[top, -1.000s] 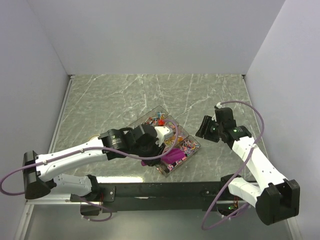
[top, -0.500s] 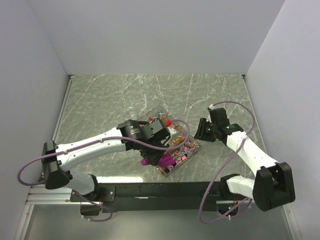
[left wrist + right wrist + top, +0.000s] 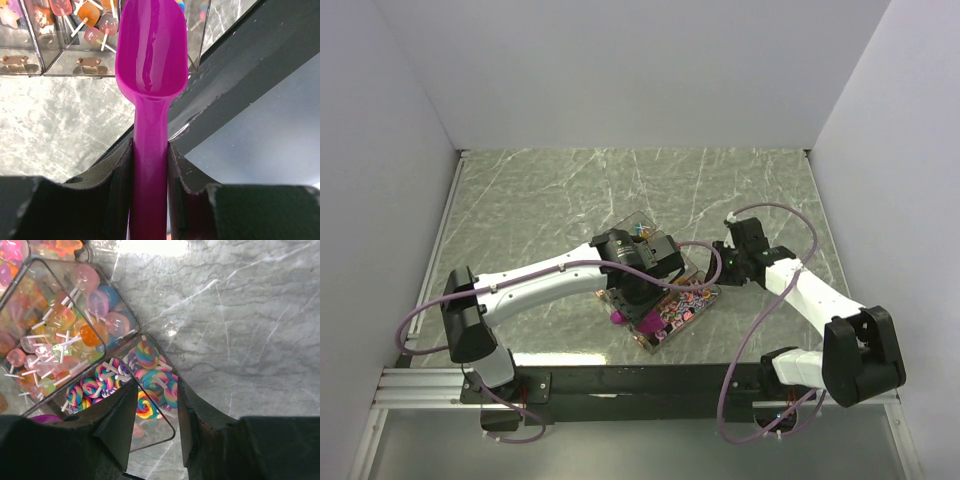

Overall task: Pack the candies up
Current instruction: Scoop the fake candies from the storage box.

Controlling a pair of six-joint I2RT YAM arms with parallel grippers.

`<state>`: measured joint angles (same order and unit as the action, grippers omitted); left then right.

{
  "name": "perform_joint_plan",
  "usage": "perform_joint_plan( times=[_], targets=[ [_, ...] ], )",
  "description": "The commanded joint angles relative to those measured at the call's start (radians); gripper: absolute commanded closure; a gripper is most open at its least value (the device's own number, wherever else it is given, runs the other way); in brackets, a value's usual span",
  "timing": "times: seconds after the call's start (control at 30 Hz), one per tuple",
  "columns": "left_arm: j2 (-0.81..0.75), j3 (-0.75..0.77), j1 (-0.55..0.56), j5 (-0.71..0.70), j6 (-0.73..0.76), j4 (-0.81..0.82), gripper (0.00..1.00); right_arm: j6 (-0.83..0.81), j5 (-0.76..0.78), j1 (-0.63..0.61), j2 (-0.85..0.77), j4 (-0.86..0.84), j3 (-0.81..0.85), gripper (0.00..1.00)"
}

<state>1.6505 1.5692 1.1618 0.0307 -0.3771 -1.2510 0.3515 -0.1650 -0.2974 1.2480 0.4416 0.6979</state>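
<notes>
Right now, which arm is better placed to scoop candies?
Left. The left tool is shut on the magenta scoop, whose empty bowl sits over the near end of the clear box of candies. The right tool is open and holds nothing, poised over the box's corner.

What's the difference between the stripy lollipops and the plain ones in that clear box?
The swirl lollipops are opaque with rainbow spirals; the plain lollipops are each one translucent colour: pink, orange or blue. The swirl lollipops fill the compartment nearest the right gripper; the plain lollipops lie in compartments beyond it. Both have white sticks and share one clear tray.
</notes>
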Motion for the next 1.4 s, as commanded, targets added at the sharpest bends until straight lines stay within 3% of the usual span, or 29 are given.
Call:
perform_joint_plan(
  times=[0.0,0.1,0.23,0.4,0.8,1.37],
  targets=[
    [0.009,0.057,0.004,-0.015,0.047,-0.067,0.99,-0.029,0.022,-0.016,0.017,-0.027,0.005,0.57],
    [0.031,0.083,0.004,0.012,0.063,-0.071,0.99,-0.029,0.015,-0.032,0.028,-0.03,0.002,0.65],
    [0.061,0.1,0.007,0.026,0.069,-0.074,0.99,-0.032,0.03,-0.057,0.036,-0.034,0.005,0.87],
    [0.083,0.083,0.01,0.038,0.067,-0.07,0.99,-0.031,0.053,-0.086,0.042,-0.037,0.012,0.99],
    [0.192,0.11,0.038,-0.028,0.083,-0.053,0.99,-0.029,0.071,-0.124,0.031,-0.046,0.011,1.0],
    [0.278,0.149,0.035,-0.026,0.092,0.189,0.99,0.038,-0.031,-0.126,-0.009,-0.113,-0.037,1.0]
  ],
)
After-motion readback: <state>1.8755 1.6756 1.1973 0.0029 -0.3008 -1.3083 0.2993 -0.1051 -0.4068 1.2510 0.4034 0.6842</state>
